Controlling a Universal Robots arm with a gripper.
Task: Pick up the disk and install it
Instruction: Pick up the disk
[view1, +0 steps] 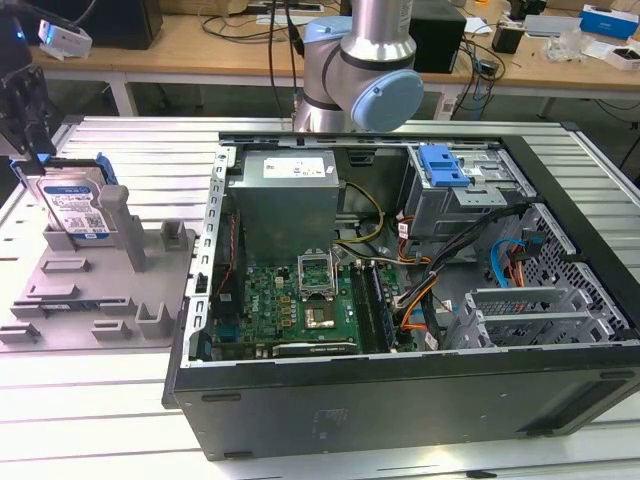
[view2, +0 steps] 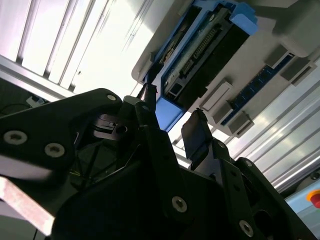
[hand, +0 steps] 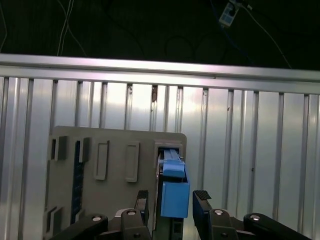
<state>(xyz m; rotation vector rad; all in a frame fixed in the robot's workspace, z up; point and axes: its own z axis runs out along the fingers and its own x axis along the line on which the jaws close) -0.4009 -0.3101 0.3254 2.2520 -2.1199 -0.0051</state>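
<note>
The disk (view1: 72, 205) is being kept upright on its edge in a slot of the grey fixture (view1: 100, 300). The fixture is lying on the slatted table (view1: 100, 430) at the exterior view's left, just beside the open computer case (view1: 400, 400). Standing on edge in this way, the disk is presenting the end tab of its blue caddy to the hand, which appears to be the reason for the placement.

The hand (hand: 172, 197) is being held at that exposed end. In both wrist views the fingers (hand: 201, 197) are being shown spread, one on each side of the blue tab, with a small gap visible at either side. Nothing is being gripped yet. The straddling pose is judged to be lining the hand up on the tab so that the disk can be taken by its caddy rather than by its labelled face.

In other recesses of the fixture, small blue pieces are being shown; what they are cannot be told.

Inside the case, a green motherboard (view1: 290, 300), a grey power supply (view1: 285, 195) and bundled cables (view1: 420, 290) are being housed. A silver drive cage (view1: 470, 205) topped by a blue latch (view1: 443, 165) is also being housed there, well apart from the disk. The disk is not yet being carried toward the case.
</note>
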